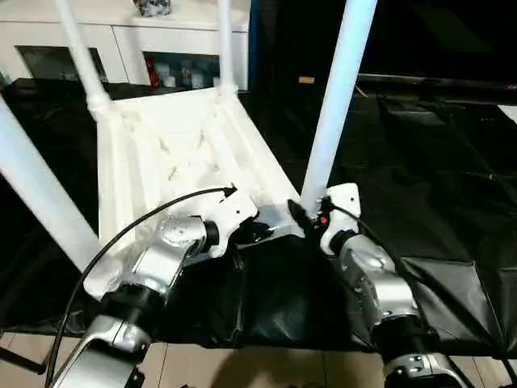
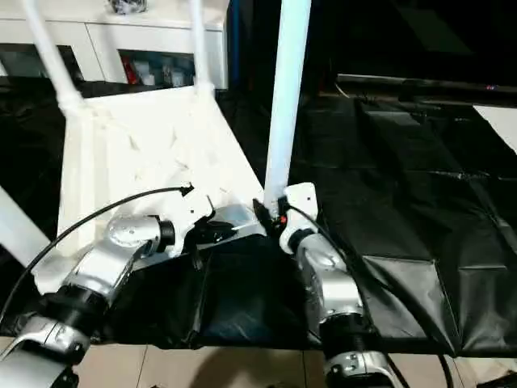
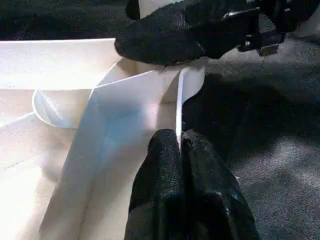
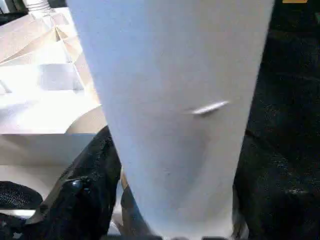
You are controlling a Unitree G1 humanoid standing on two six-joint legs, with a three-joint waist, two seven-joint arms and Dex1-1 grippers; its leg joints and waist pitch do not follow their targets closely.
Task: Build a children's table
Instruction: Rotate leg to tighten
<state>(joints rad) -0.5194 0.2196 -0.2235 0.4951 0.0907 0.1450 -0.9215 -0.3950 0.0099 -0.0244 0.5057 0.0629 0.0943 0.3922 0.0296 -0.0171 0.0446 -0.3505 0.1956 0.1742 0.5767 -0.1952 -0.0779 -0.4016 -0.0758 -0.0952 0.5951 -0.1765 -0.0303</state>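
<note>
The children's table lies upside down on the black sheet, ribbed underside (image 1: 186,153) facing up and its white legs standing upward. My left gripper (image 3: 179,145) is shut on the thin side rim (image 3: 186,87) of the top, close to the near right corner. At that corner stands one leg (image 1: 335,105). My right gripper (image 1: 311,214) is at its foot, fingers on either side of the tube (image 4: 180,100), one black finger (image 4: 85,200) pressed against it. Its other finger is hidden behind the leg.
The big black-sheeted table (image 1: 420,178) stretches off to the right and ends at a front edge (image 1: 283,343) just above the floor. A white cabinet with glass doors (image 1: 137,44) stands behind. Other legs rise at the far left (image 1: 81,56), far right (image 1: 225,44) and near left (image 1: 40,194).
</note>
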